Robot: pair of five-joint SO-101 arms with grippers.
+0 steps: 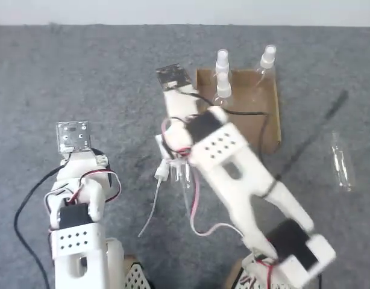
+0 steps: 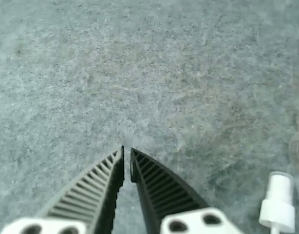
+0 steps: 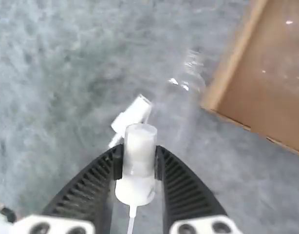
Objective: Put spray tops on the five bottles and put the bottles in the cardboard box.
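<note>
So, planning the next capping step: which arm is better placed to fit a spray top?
Right. The right gripper clamps a spray top, close to a clear bottle beside the cardboard box; the left gripper is shut, empty, over bare carpet.

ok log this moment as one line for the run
right claw: shut on spray top | left claw: shut, empty | cardboard box: three capped bottles standing | table: two uncapped bottles lying
</note>
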